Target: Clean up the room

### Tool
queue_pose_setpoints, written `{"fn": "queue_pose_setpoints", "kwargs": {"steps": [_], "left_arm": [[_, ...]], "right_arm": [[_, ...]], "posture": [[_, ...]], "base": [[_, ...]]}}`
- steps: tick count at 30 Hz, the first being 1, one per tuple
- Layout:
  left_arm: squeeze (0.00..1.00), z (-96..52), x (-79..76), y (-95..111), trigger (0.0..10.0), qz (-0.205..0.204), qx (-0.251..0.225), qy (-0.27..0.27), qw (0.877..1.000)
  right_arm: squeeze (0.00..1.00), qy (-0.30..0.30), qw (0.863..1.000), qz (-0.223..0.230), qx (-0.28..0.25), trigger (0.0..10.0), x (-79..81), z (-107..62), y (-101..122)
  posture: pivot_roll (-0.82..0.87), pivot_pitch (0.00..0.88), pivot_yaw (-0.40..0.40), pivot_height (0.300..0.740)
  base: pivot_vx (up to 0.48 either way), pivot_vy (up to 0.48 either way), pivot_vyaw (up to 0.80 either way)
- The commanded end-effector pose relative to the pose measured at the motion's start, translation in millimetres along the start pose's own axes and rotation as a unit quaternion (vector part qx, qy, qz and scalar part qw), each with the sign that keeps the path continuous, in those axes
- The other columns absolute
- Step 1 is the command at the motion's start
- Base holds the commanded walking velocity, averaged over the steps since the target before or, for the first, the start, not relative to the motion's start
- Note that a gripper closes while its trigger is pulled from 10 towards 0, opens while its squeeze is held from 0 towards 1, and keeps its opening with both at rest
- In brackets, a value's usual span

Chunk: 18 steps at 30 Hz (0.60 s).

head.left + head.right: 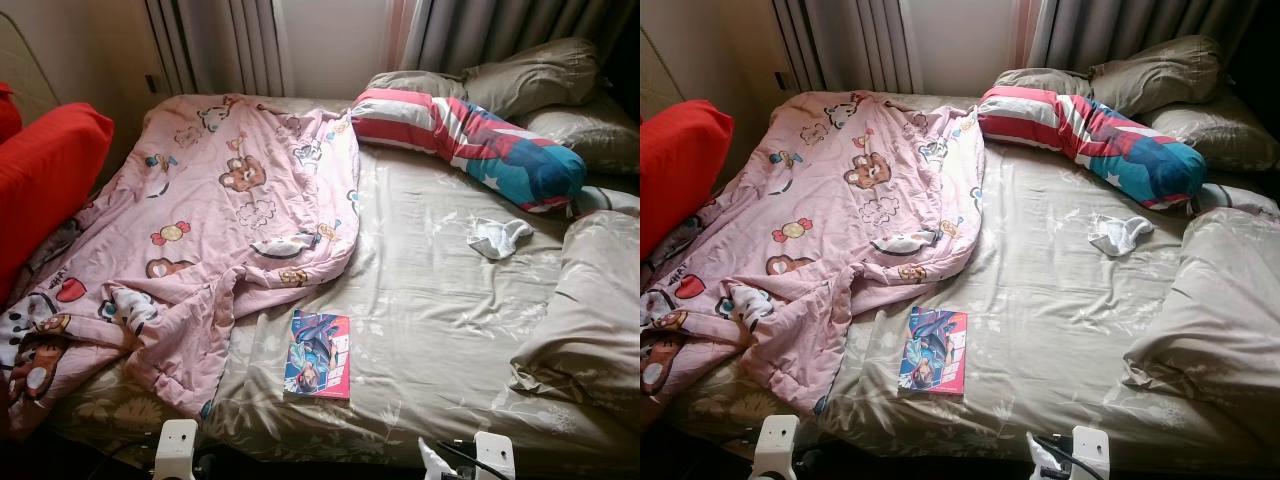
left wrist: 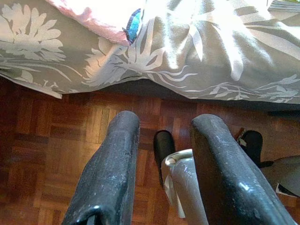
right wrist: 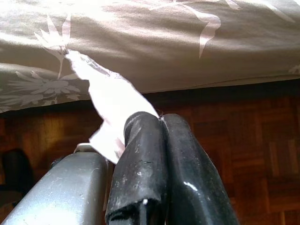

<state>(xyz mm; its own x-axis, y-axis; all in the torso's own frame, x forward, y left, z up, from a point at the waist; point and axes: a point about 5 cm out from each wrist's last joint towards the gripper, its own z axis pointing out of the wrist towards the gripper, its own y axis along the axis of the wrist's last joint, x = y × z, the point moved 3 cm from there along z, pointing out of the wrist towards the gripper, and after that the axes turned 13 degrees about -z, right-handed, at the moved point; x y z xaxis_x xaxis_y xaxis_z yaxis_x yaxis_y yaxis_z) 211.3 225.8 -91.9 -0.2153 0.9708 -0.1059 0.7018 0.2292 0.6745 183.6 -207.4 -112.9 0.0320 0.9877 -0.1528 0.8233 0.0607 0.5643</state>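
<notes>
White paper scrap [image 3: 110, 101] is pinched between the closed fingers of the right gripper [image 3: 159, 122], low by the edge of the bed [image 1: 430, 330]. The left gripper [image 2: 161, 126] hangs over the parquet floor [image 2: 56, 145], jaws apart and empty. Beyond both grippers, a comic book [image 1: 318, 354] lies on the sheet beside the pink blanket [image 1: 215, 220].

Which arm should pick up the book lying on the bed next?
Left, probably. The left gripper is open and holds nothing, while the right gripper is shut on a scrap of white paper. The book lies near the bed's front edge, slightly nearer the left side.
</notes>
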Motion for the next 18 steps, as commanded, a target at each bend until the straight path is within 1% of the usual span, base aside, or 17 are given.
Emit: {"fn": "queue_pose_setpoints", "kwargs": {"steps": [1, 3, 10, 18], "left_arm": [[0.00, -2.1, 1.5, -9.7, 10.0, 0.005, 0.015, 0.001, 1.000], [0.00, -1.9, 1.1, -9.1, 10.0, 0.004, 0.014, 0.000, 1.000], [0.00, -1.5, 0.3, -7.6, 10.0, 0.004, 0.012, -0.001, 1.000], [0.00, -1.8, -0.3, -8.7, 10.0, 0.001, 0.012, -0.002, 1.000]], "right_arm": [[0.00, 0.004, 1.000, -0.003, 0.014, 10.0, 2.5, -1.0, -7.2], [0.00, 0.007, 1.000, -0.013, 0.015, 10.0, 2.9, -1.0, -7.3], [0.00, 0.007, 1.000, -0.010, 0.016, 10.0, 3.5, -1.1, -8.0], [0.00, 0.010, 1.000, -0.014, 0.017, 10.0, 4.6, -1.1, -8.2]], "posture": [[0.01, 0.144, -0.041, 0.728], [0.01, 0.146, -0.041, 0.728], [0.01, 0.148, -0.040, 0.728], [0.01, 0.153, -0.040, 0.728]], "base": [[0.000, 0.000, 0.00], [0.000, 0.000, 0.00], [0.000, 0.000, 0.00], [-0.298, 0.000, 0.00]]}}
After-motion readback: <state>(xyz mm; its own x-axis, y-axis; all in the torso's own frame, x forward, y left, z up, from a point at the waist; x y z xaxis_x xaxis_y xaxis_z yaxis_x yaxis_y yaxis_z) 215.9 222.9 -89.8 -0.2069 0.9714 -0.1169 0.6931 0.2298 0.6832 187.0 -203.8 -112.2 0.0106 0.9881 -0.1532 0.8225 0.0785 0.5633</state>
